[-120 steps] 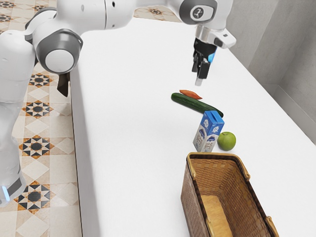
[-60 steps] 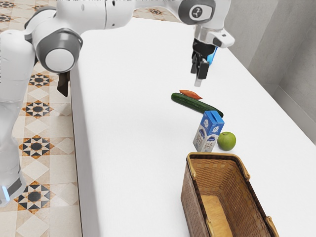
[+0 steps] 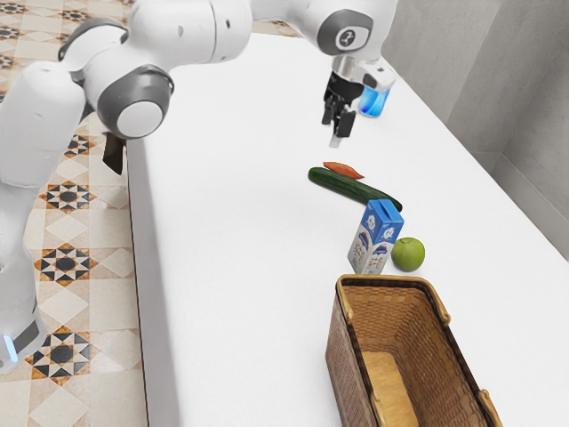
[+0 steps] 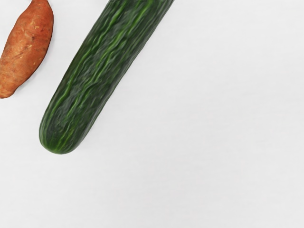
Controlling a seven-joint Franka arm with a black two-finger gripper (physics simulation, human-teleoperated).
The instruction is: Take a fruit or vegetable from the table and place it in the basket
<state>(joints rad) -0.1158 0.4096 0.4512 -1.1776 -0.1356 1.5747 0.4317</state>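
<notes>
High over the table, my gripper (image 3: 336, 137) hangs above the level of the produce in the exterior view, apart from it. An orange-brown sweet potato (image 3: 343, 170) lies beside a long dark green cucumber (image 3: 354, 188). Closer to the basket, a green apple (image 3: 408, 254) rests next to the carton. The brown wicker basket (image 3: 334, 356) stands open-topped at the lower right, its visible inside bare. In the wrist view, one rounded end of the cucumber (image 4: 90, 80) and the sweet potato (image 4: 27, 47) lie on the white surface below my hand.
A blue and white carton (image 3: 376, 237) stands upright between the cucumber and the basket, beside the apple. Behind my gripper is a blue, glass-like object (image 3: 373, 101). The white table (image 3: 240, 240) runs along a grey wall (image 3: 524, 107) on the exterior view's right.
My hand has moved toward the exterior view's left and slightly up, uncovering more of the blue object behind it. The produce, carton and basket have not moved.
</notes>
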